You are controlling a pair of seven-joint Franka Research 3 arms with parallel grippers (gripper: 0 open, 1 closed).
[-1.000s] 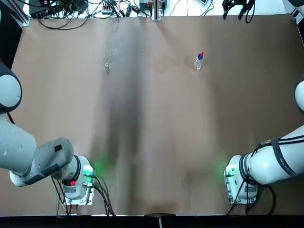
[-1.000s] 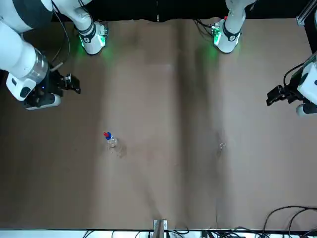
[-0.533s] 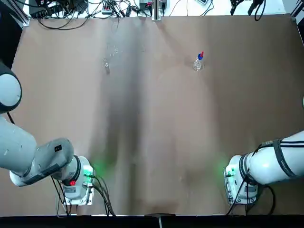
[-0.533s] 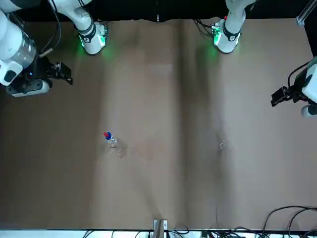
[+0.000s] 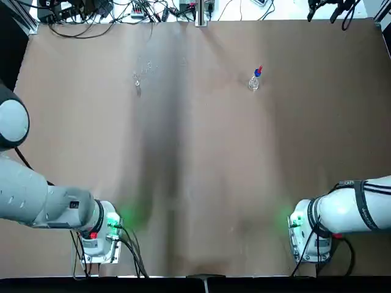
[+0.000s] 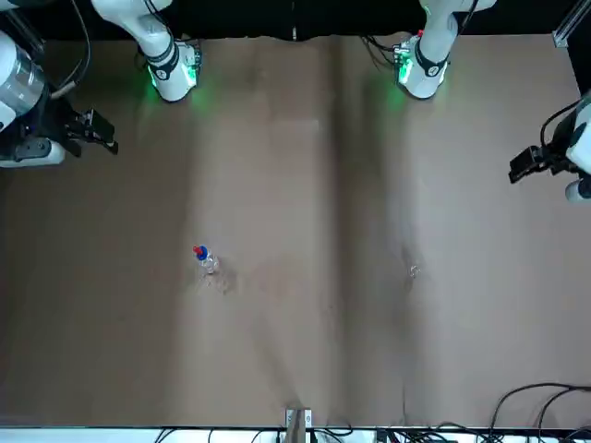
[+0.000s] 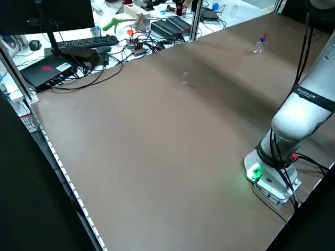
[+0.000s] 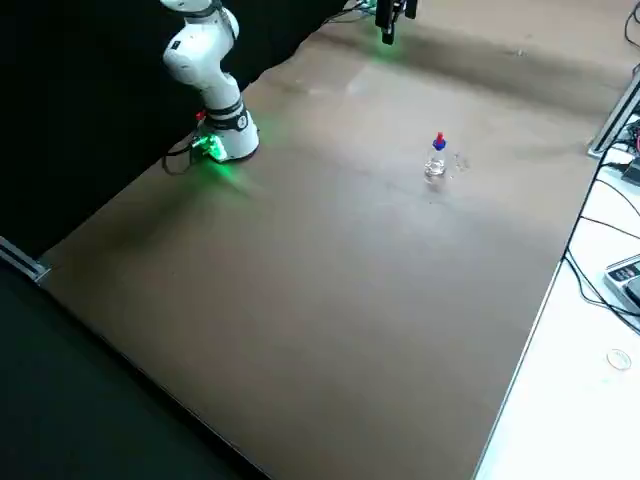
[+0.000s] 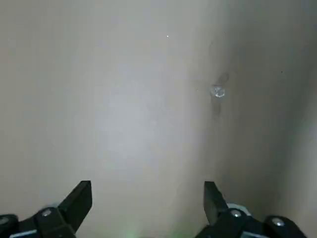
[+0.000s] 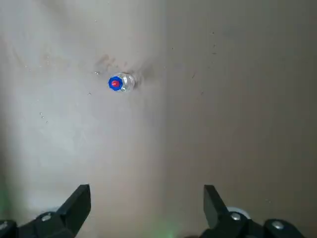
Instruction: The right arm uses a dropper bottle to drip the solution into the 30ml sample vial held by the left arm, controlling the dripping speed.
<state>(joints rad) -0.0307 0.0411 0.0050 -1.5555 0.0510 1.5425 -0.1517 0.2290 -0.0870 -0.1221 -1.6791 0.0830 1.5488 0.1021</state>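
Above the table (image 5: pixel 214 152), both the left gripper (image 9: pixel 148 208) and right gripper (image 10: pixel 147 210) are held high with fingers apart, presumably (nothing being gripped) so vial (image 9: pixel 217 91) and dropper bottle (image 10: pixel 121 83) can be approached from overhead.

Matt brown tabletop (image 5: pixel 208 152); glossy white plastic-looking arm casings (image 5: pixel 27 192)

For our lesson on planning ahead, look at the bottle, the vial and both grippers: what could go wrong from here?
The clear vial barely shows against the brown table, so the open left gripper might close beside it or knock it.

The dropper bottle stands upright and unsupported; a nudge from the open right gripper could tip it and perhaps spill its contents.
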